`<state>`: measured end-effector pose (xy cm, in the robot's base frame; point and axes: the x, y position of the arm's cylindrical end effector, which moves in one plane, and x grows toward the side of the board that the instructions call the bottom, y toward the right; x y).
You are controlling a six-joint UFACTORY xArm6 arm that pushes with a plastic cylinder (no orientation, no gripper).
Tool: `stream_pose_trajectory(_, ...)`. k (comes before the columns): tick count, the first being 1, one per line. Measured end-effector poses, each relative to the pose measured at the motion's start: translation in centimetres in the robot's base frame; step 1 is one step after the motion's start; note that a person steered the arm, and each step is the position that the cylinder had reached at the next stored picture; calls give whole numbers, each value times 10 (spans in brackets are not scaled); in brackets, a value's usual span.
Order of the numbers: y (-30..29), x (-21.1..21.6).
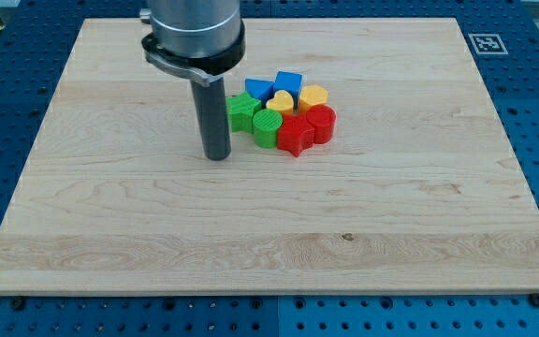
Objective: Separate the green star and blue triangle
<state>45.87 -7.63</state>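
Observation:
The green star (242, 110) lies at the left end of a tight cluster of blocks near the board's middle. The blue triangle (258, 91) sits just above and to the right of it, touching it. My tip (217, 156) rests on the board a short way below and to the left of the green star, apart from it. The rod stands upright and partly hides the star's left edge.
The same cluster holds a blue cube (289, 82), a yellow heart (281, 101), a yellow hexagon (313, 96), a green round block (268, 127), a red star (295, 136) and a red round block (321, 122). The wooden board (110, 234) lies on a blue perforated table.

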Motion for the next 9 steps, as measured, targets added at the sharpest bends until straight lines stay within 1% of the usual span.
stream_pose_trajectory(1, -31, -10)
stream_pose_trajectory(3, -39, -14)
stream_pose_trajectory(4, -50, -33)
stream_pose_trajectory(5, -50, -61)
stream_pose_trajectory(9, -49, -82)
